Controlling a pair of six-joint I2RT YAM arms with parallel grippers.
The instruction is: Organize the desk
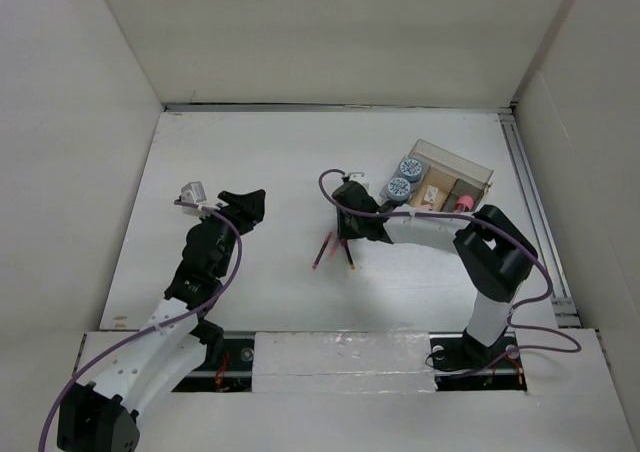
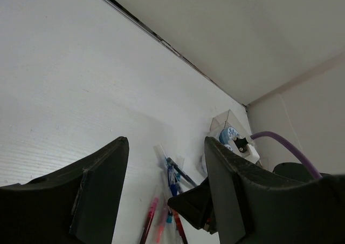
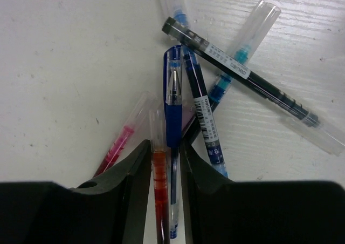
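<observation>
The white desk [image 1: 280, 162] carries a loose pile of pens [image 1: 335, 253]. My right gripper [image 1: 352, 234] is down on the pile. In the right wrist view its jaws [image 3: 164, 144] are partly open around a red pen [image 3: 160, 174] and a blue pen [image 3: 173, 109] lying side by side. A pink pen [image 3: 121, 141], a black pen [image 3: 237, 74] and a blue-labelled pen [image 3: 205, 114] lie crossed around them. My left gripper [image 1: 248, 207] hovers left of the pile, open and empty [image 2: 166, 141]; the pens [image 2: 172, 184] show beyond it.
A clear plastic compartment tray [image 1: 482, 172] stands at the back right, holding two blue round rolls [image 1: 410, 167], brown items and a pink item [image 1: 465, 203]. Metal rails run along the desk's right edge [image 1: 530, 192]. White walls surround the desk.
</observation>
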